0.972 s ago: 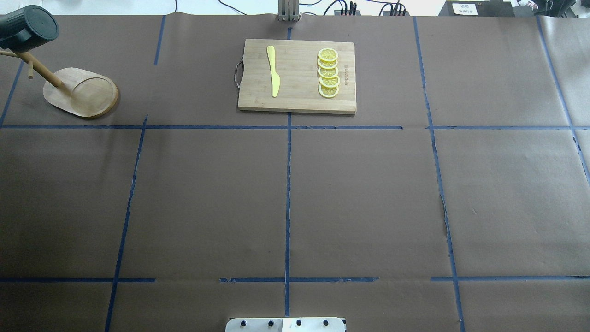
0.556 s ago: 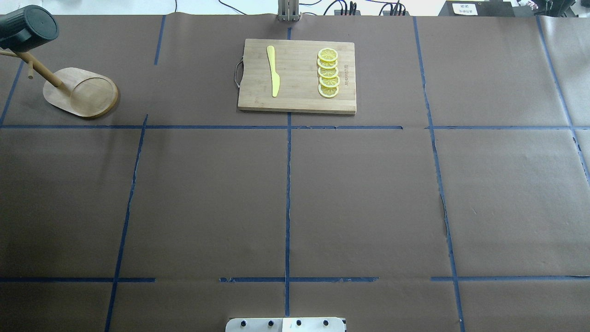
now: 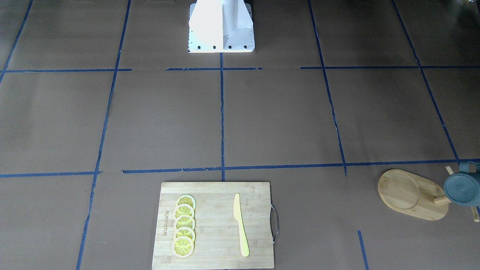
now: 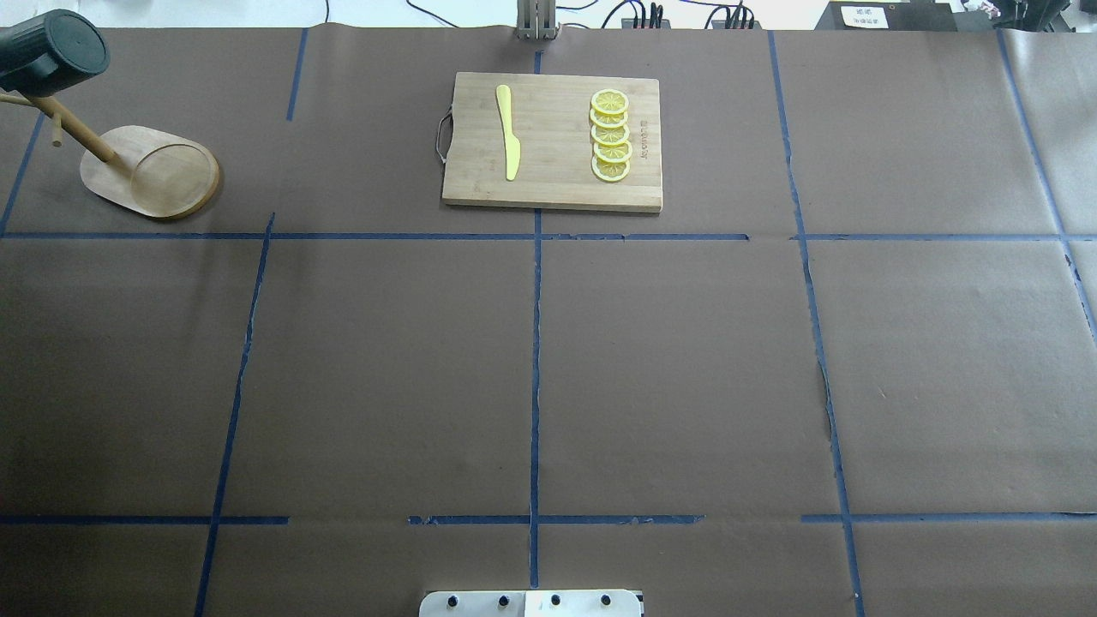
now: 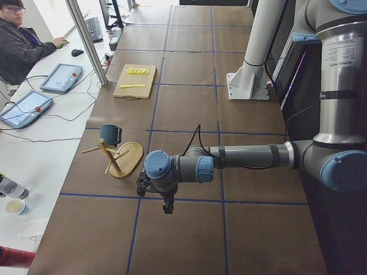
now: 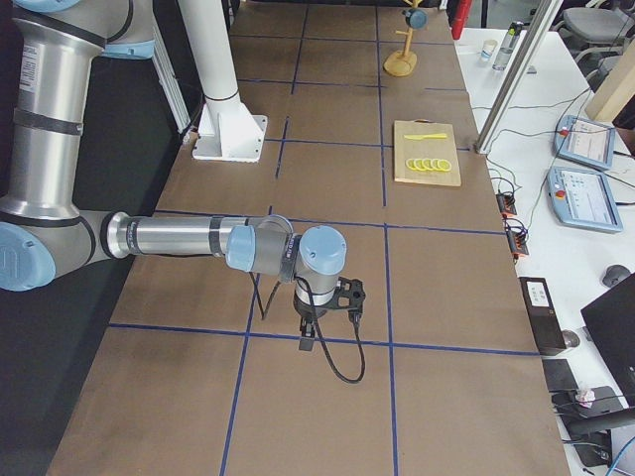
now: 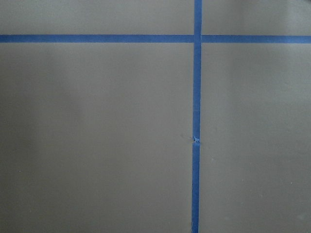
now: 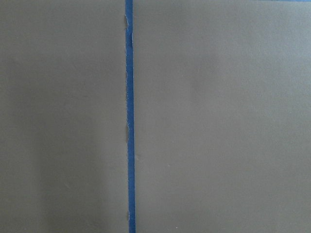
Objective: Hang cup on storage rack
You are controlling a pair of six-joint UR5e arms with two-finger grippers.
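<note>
The dark teal cup [image 4: 51,53] hangs on a peg of the bamboo storage rack [image 4: 150,171] at the table's far left corner, its flat bottom towards the overhead camera. Both also show in the front view, the cup [image 3: 459,188] over the rack's oval base [image 3: 410,195], and in the left side view [image 5: 110,134]. My left gripper [image 5: 166,203] shows only in the left side view, well above the table near its left end, not far from the rack. My right gripper [image 6: 310,332] shows only in the right side view. I cannot tell if either is open or shut. Both wrist views show only brown paper and blue tape.
A bamboo cutting board [image 4: 553,141] with a metal handle lies at the far middle, bearing a yellow knife [image 4: 508,128] and several lemon slices [image 4: 610,135]. The robot's white base [image 3: 221,26] stands at the near edge. An operator [image 5: 23,46] sits beyond the table.
</note>
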